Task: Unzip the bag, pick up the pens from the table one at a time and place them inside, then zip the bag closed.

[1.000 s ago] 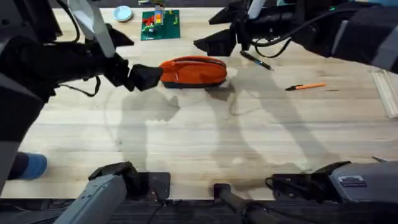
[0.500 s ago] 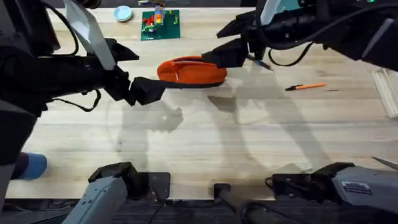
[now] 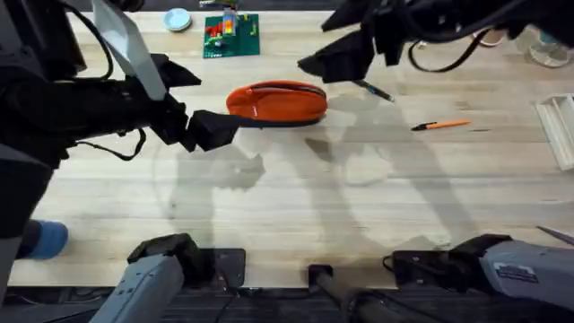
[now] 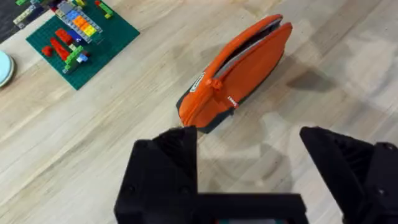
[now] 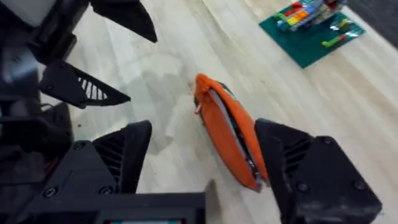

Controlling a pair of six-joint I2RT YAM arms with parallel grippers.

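Note:
The orange bag [image 3: 276, 101] lies on the table [image 3: 296, 206] at the back middle, dark band toward me. In the left wrist view the bag [image 4: 239, 62] shows its zipper line and a small pull tab [image 4: 216, 84] near one end. My left gripper [image 3: 199, 97] hangs open just left of the bag, not touching it. Above and behind the bag's right end, my right gripper [image 3: 316, 45] is open and holds nothing; its wrist view has the bag [image 5: 227, 130] between its fingers, farther off. The black pen [image 3: 370, 90] lies right of the bag, the orange pen [image 3: 439, 126] farther right.
A green brick plate [image 3: 231, 34] and a small round white lid [image 3: 178, 19] sit at the back left. A white ridged object [image 3: 560, 130] lies at the right edge and a blue object [image 3: 43, 239] at the near left. Bare wood spreads across the front.
My right gripper came in to the bag's right end, then drew up and back from it. The left gripper shifted slightly and has held still since. Bag and pens stayed put.

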